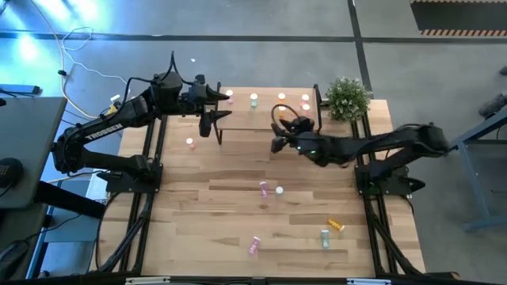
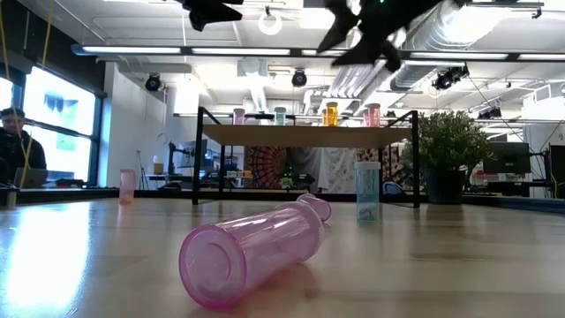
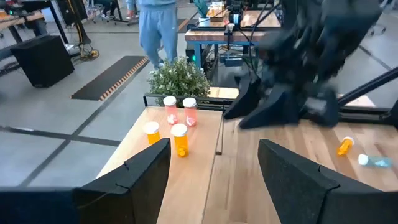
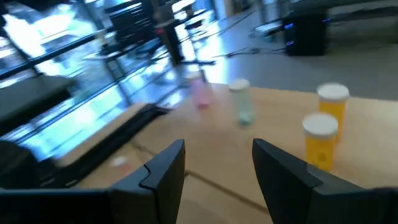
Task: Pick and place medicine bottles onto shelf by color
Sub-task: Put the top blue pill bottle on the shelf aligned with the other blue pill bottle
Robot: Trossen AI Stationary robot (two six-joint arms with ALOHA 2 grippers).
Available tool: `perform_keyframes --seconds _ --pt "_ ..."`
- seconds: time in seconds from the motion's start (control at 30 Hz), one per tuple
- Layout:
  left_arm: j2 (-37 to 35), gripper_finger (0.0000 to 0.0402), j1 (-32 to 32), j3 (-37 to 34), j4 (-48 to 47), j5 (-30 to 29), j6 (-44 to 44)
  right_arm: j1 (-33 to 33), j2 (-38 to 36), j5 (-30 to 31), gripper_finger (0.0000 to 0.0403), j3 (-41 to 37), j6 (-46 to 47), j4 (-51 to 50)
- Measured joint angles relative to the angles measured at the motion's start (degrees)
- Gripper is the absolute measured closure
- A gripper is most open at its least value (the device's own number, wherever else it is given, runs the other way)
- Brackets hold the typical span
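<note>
Two hands: both raised above the shelf (image 1: 269, 115), neither holding anything.
Right hand (image 1: 277, 127): fingers spread with a clear gap and nothing between them; its arm reaches in low across the desk (image 1: 238, 214) from the right side and ends over the shelf's near edge.
Just ahead of right hand: two orange bottles (image 4: 326, 127) stand upright on the board, one behind the other; a pale green bottle (image 4: 241, 102) and a pink bottle (image 4: 200, 93) stand farther along it.
Left hand (image 1: 207, 111): fingers apart and empty; its arm bends in from the left side, and the hand hovers at the shelf's left end, pointing along the board.
Ahead of left hand: two salmon-red bottles (image 3: 179, 111) stand past the orange pair, close to the potted plant (image 1: 347, 99).
Below left hand: one pink bottle upright (image 1: 190, 142) on the desk, near the shelf's left legs.
Farther from both hands: a pink bottle lying down (image 1: 263, 187) mid-desk; another pink one (image 1: 254, 245), a pale green one (image 1: 325, 237) and an orange one on its side (image 1: 336, 226) toward the near edge.
Room beyond: a person (image 3: 152, 31) stands behind the plant.
</note>
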Motion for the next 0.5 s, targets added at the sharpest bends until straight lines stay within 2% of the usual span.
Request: perform_keyframes --seconds 0.17,0.33,0.43,0.5 --pt "-2.2 0.0167 -0.5 0.0 -4.1 0.0 -4.0 0.3 -10.0 -14.9 0.0224 3.9 0.5 -17.6" --pt "-4.0 0.0167 -4.0 0.0 -7.0 0.0 -7.7 0.2 -14.8 -31.5 0.0224 7.2 0.2 -34.5" --pt "-5.7 0.0167 -7.3 -2.3 -4.7 -1.3 -11.4 0.6 -16.3 -38.4 0.0224 7.2 0.0 -40.1" --pt "-7.5 0.0167 -10.0 -6.4 -1.9 -5.1 -14.5 1.4 -16.4 -41.0 0.0224 7.2 -0.8 -44.3"
